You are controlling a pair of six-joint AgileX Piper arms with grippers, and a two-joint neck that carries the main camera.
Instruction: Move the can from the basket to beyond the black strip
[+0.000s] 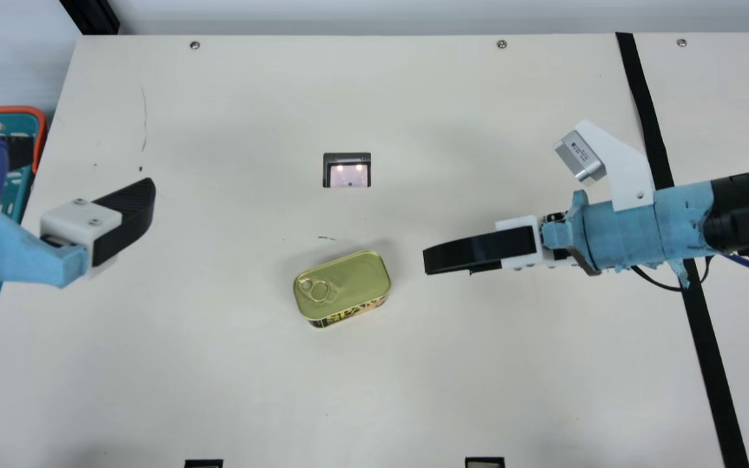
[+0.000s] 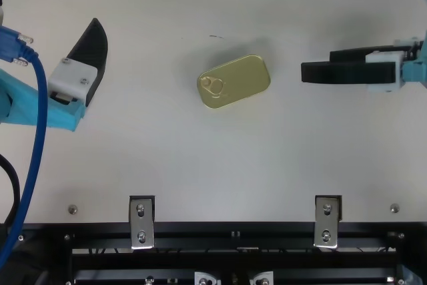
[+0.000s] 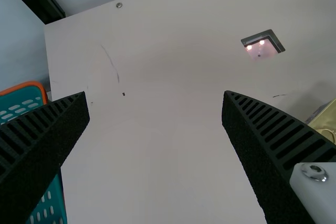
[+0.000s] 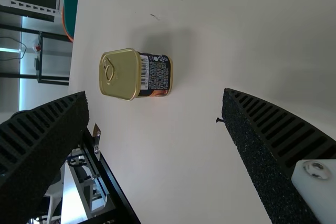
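Note:
The gold-lidded can [image 1: 342,286] stands upright on the table between the two grippers, its pull ring toward the left; the top view shows the can [image 2: 233,82] too. My right gripper [image 1: 425,261] is to the can's right, apart from it; in the right wrist view my right gripper [image 4: 156,95] is open with the can [image 4: 135,74] beyond its fingers. My left gripper [image 1: 124,221] stands off to the can's left, near the basket [image 1: 41,133]; in the left wrist view my left gripper [image 3: 156,95] is open and empty. The black strip [image 1: 706,338] runs under the right arm.
A small dark-framed plate [image 1: 347,170] is set in the table behind the can. The teal basket with the orange rim is beside the table's left edge, partly behind the left arm. Metal brackets [image 2: 141,222] line the front edge.

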